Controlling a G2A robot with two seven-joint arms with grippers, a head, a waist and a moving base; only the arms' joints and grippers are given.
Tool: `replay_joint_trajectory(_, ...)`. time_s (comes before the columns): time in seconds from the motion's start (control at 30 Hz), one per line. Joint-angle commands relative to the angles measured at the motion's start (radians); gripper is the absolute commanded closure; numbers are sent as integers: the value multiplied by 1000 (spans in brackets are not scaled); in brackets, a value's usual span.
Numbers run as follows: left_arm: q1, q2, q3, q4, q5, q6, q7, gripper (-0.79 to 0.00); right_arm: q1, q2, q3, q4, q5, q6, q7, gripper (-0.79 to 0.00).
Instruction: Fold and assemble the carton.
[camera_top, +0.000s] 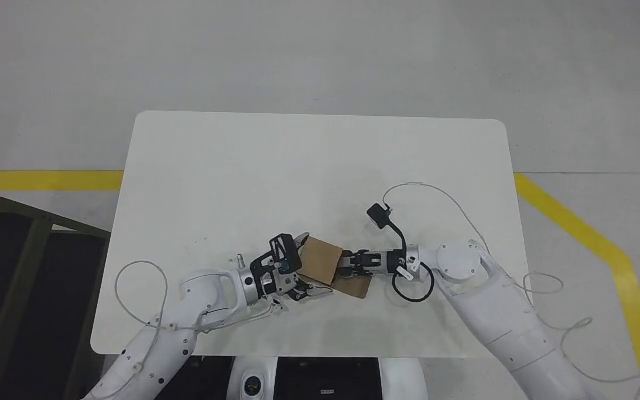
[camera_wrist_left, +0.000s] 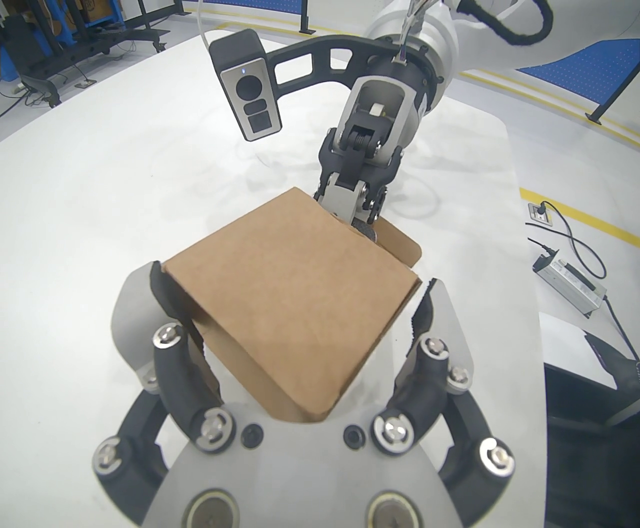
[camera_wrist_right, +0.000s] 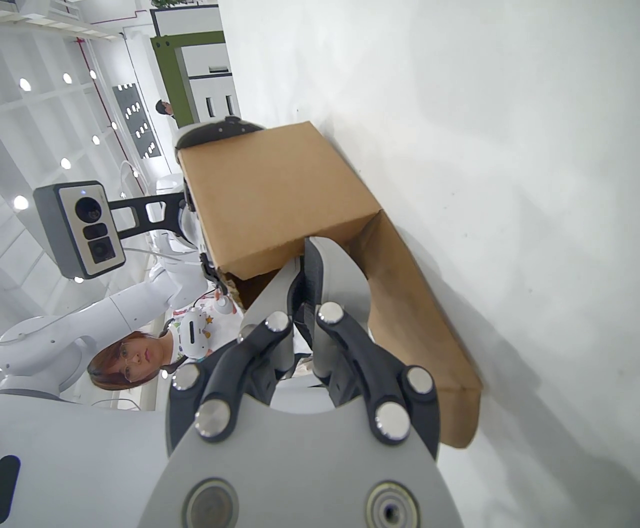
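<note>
L gripper (camera_wrist_left: 294, 286) grips carton (camera_wrist_left: 280, 250) sides, R gripper (camera_wrist_left: 356, 220) closed at its far edge

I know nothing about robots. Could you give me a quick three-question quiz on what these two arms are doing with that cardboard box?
1. True or false: the carton is a flat sheet lying on the table.
2. Fill in: the left gripper and the right gripper are at ____ ends of the carton.
3. The open flap sticks out at the end by: A) the left gripper; B) the right gripper; C) both.
Key: 1 false, it already has a box shape; 2 opposite; 3 B.
</note>
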Motion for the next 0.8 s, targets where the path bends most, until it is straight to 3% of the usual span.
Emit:
replay_joint_trajectory(0.0, 2, 0, -1, -2, 1, -1, -1, -785, 1, -1, -2, 4, 4, -9, -5, 0)
replay_joint_trajectory(0.37, 9, -2, -8, -11, 5, -2, -6, -785, 26, -24, -40, 33, 79, -48, -43, 0)
replay_joint_trajectory(0.77, 26, -3, -23, -9, 1, 1, -14, -785, 99, -44, -78, 98, 87, -68, 0, 0)
